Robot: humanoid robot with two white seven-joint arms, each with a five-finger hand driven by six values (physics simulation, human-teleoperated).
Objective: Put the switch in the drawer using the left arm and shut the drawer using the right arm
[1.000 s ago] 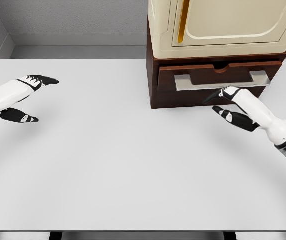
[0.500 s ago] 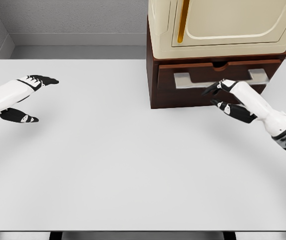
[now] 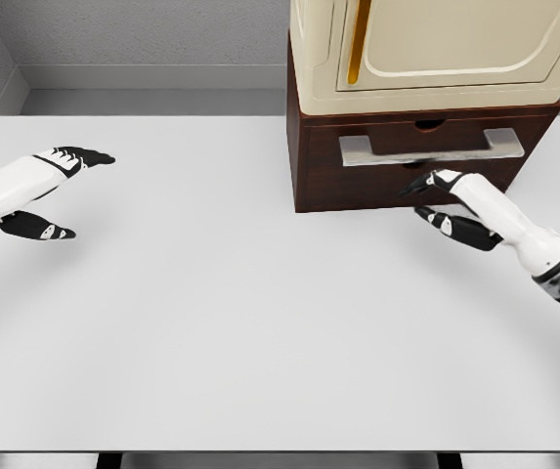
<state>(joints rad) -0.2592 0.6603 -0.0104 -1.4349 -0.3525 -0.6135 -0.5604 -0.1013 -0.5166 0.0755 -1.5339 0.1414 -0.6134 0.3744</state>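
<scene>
Head view shows the right robot hand (image 3: 438,200) just in front of the dark wooden drawer (image 3: 426,161), its black fingers (image 3: 418,183) spread loosely and holding nothing, the tips close to the drawer face below the pale bar handle (image 3: 431,149). A second ago the drawer stood pulled out, with its front and handle well forward of the cabinet; half a second ago it was part-way in; now its front sits flush with the brown cabinet body (image 3: 304,186), and the handle has moved back and up in the picture accordingly. The right robot hand has pulled slightly away from the face after pushing, so the closing step looks finished.

Far out on the other side, the left robot hand (image 3: 50,191) hovers over the white counter (image 3: 211,322) near its left edge, fingers open and thumb apart, empty, and it has not shifted across the three pictures.

No switch is visible anywhere on the counter or in either robot hand; with the drawer shut, my judgement is that it lies inside, though the pictures cannot confirm this. Above the drawer stands a cream cabinet (image 3: 436,49) with a yellow strip along its door edge, untouched.

If the switch is indeed inside, both parts of the task appear done, and what remains is only drawing the right arm clear of the drawer front.
</scene>
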